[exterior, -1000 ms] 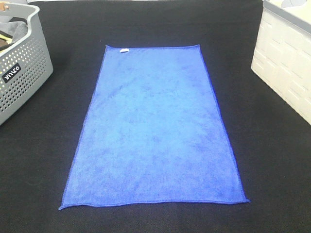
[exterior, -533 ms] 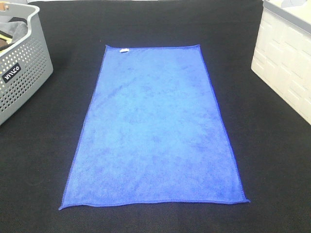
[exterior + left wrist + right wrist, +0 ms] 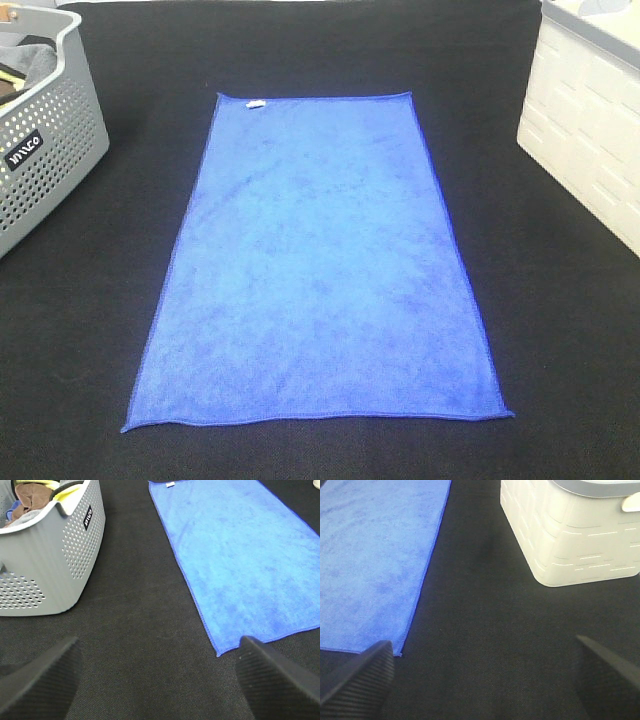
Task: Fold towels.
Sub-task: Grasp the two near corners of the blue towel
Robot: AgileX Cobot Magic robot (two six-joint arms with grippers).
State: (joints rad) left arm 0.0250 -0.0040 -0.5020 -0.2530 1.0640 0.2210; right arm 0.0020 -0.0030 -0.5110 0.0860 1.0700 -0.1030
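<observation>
A bright blue towel (image 3: 320, 265) lies spread flat in the middle of the black table, long side running away from me, with a small white tag (image 3: 256, 103) at its far left corner. Neither arm shows in the high view. The left wrist view shows the towel (image 3: 245, 560) and my left gripper (image 3: 159, 677) open over bare black cloth, off the towel's near left corner. In the right wrist view my right gripper (image 3: 487, 677) is open too, holding nothing, just off the towel's (image 3: 370, 565) near right corner.
A grey perforated basket (image 3: 45, 150) with cloths inside stands at the left edge, also seen in the left wrist view as the basket (image 3: 50, 565). A white bin (image 3: 590, 130) stands at the right, and appears as the bin (image 3: 570, 535) in the right wrist view.
</observation>
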